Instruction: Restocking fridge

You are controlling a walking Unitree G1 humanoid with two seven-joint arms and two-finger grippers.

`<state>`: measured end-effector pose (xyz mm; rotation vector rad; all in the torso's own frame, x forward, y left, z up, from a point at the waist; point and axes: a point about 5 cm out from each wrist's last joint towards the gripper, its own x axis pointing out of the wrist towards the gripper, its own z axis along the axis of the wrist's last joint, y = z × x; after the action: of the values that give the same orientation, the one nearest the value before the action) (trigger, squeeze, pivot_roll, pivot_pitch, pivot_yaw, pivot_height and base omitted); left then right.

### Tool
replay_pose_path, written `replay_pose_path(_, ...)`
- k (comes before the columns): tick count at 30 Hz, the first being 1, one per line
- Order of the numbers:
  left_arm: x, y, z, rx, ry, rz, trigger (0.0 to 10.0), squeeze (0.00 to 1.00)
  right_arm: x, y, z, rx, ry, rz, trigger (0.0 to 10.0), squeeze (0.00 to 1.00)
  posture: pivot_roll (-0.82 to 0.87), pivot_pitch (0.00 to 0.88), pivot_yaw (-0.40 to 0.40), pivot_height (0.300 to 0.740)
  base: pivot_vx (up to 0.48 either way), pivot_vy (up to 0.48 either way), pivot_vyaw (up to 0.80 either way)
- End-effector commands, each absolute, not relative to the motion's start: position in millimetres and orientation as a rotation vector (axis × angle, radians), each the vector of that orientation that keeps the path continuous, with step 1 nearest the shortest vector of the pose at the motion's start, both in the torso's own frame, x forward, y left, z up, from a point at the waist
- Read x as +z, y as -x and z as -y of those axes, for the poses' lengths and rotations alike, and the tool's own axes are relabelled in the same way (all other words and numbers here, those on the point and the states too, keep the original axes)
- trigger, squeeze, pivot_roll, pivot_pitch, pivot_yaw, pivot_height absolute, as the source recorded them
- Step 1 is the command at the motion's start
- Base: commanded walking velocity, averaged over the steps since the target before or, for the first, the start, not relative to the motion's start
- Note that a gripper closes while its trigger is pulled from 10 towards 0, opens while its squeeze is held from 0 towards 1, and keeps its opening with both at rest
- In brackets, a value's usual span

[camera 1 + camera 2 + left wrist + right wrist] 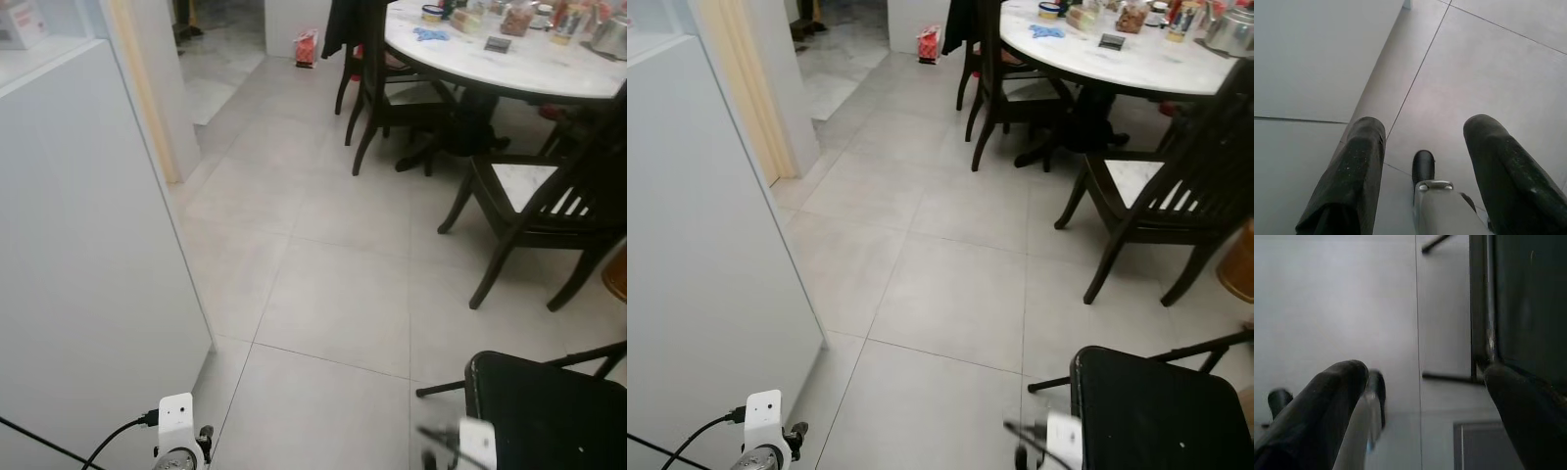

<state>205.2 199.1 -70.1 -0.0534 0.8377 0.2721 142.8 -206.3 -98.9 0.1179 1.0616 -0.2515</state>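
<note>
A tall white cabinet stands at my left with its flat panel facing the room. My left gripper (1422, 142) hangs low beside it, pointing down at the floor tiles, fingers (1354, 166) spread apart and holding nothing. My right gripper (1422, 377) also hangs down over the tiles next to a black stool (549, 406), its fingers (1327, 401) open and empty. The white wrist housings of the left arm (178, 423) and the right arm (475, 441) show at the bottom of the eye views.
A round white marble table (490, 54) with several jars and dishes stands at the back right, ringed by dark wooden chairs (534, 211). A doorway (220, 49) opens at the back left. Pale floor tiles (333, 284) stretch between cabinet and chairs.
</note>
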Motion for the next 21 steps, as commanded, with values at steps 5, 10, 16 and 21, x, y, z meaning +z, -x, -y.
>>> replay_pose_path(5,-75,-198,-198,0.282,0.067,-0.886,10.0,0.00,-102,-138,203,-0.206,-0.132,-1.131,10.0,0.00,0.03,0.000,-0.060,0.740,0.000,0.000,0.00)
replay_pose_path(10,-75,-198,-198,0.283,0.074,-0.893,10.0,0.00,-100,-146,195,-0.156,-0.128,-1.134,10.0,0.00,0.02,0.000,-0.058,0.740,0.000,0.000,0.00)
replay_pose_path(16,-75,-198,-198,0.277,0.064,-0.902,10.0,0.00,-98,-153,190,-0.180,-0.179,-1.109,10.0,0.00,0.03,0.000,-0.058,0.740,0.000,0.000,0.00)
replay_pose_path(21,-75,-197,-200,0.293,0.047,-0.901,10.0,0.00,-97,-157,186,-0.114,-0.170,-1.112,10.0,0.00,0.03,0.000,-0.055,0.740,0.000,0.000,0.00)
